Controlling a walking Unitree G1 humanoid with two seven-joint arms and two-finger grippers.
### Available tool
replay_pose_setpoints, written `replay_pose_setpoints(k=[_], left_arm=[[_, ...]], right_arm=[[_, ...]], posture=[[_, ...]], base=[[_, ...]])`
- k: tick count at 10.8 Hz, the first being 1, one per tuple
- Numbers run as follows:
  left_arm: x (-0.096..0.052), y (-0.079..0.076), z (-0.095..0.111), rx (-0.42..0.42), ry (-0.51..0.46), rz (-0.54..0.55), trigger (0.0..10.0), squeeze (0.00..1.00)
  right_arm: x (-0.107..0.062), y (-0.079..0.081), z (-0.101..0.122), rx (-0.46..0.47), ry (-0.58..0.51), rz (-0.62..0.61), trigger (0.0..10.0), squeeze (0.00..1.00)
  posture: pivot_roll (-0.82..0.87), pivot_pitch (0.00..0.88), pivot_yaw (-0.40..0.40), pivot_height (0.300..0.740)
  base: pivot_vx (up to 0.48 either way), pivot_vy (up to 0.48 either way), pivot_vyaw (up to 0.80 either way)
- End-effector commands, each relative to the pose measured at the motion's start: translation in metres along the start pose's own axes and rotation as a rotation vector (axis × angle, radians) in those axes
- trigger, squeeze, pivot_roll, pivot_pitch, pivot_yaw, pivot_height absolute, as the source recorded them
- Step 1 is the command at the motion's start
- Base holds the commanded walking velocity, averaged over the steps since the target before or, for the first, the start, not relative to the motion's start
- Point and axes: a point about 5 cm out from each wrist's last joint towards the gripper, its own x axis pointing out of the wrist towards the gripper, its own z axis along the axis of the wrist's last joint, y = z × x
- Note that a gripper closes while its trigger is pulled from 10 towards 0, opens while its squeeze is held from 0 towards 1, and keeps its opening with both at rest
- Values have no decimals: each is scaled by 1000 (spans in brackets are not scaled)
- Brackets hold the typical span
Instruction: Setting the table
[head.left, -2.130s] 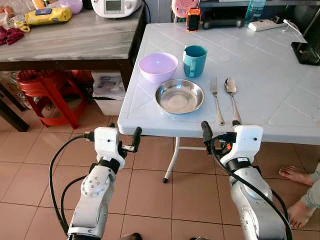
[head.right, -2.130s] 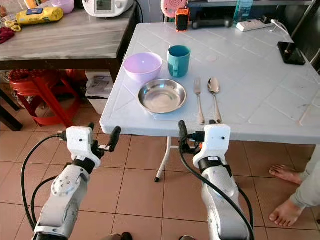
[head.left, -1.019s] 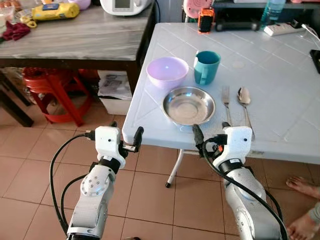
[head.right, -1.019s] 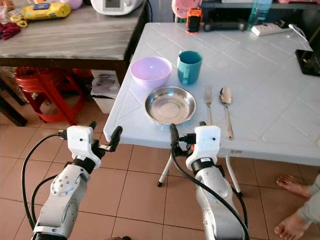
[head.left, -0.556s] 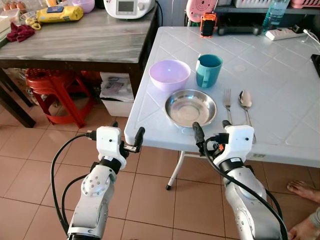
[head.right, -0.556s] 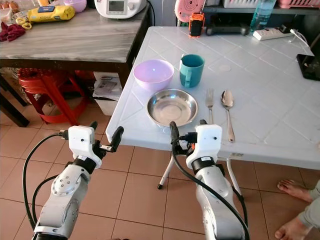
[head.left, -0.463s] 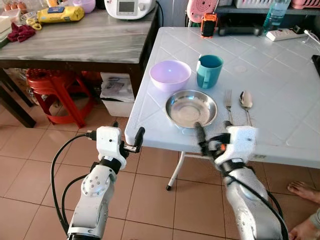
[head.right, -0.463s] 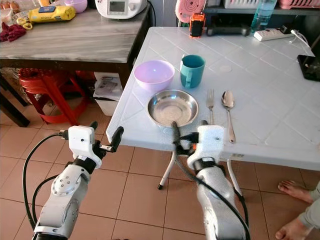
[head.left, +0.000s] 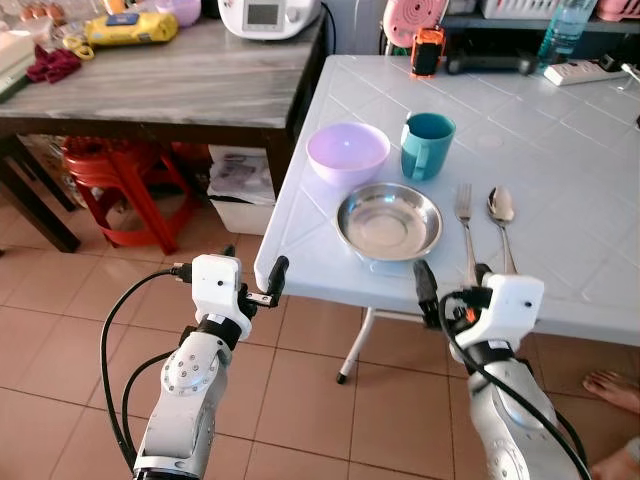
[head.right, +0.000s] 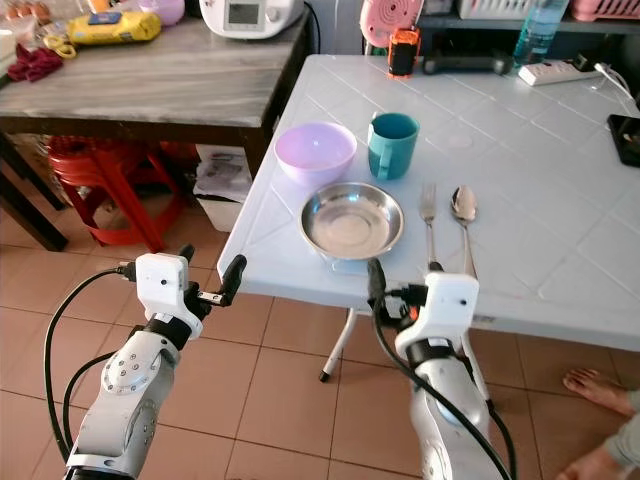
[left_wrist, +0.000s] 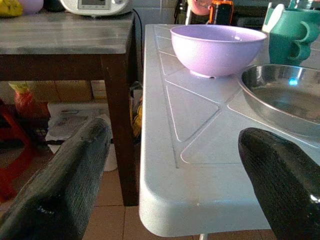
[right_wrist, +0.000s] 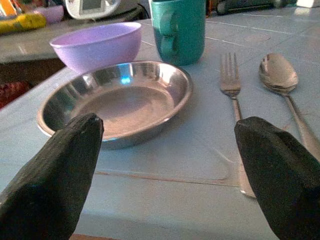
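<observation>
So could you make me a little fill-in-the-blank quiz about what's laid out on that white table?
1. The cup behind the steel plate is ____ in colour.
2. Between the plate and the spoon lies a ____.
3. The bowl left of the cup is ____ in colour.
4. Both tools, left tool and right tool, hold ____.

Missing words: teal; fork; purple; nothing
</observation>
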Motion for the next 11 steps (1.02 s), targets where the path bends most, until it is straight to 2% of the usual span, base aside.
replay_pose_setpoints(k=[1, 2, 5, 8, 11], left_arm=[[-3, 3, -2, 8, 13, -1, 10000, 0], [-2, 3, -2, 8, 15, -7, 10000, 0], [-1, 2, -2, 9, 16, -13, 10000, 0], [-3, 3, -5, 12, 27, -10, 10000, 0], [-13, 8, -8, 59, 42, -43, 10000, 0]], right_arm=[[-2, -1, 8, -9, -38, -18, 10000, 0], [-2, -5, 10, -25, -43, -65, 10000, 0], [0, -3, 9, -52, -50, -54, 10000, 0], [1, 1, 7, -24, -31, -23, 10000, 0], [7, 2, 15, -38, -50, 19, 10000, 0]], posture=[[-61, 130, 86, 740], [-65, 131, 90, 740], [-65, 129, 91, 740], [-62, 127, 87, 740], [-60, 135, 88, 740]], base=[[352, 0, 0], [349, 0, 0], [358, 0, 0], [341, 0, 0], [0, 0, 0]])
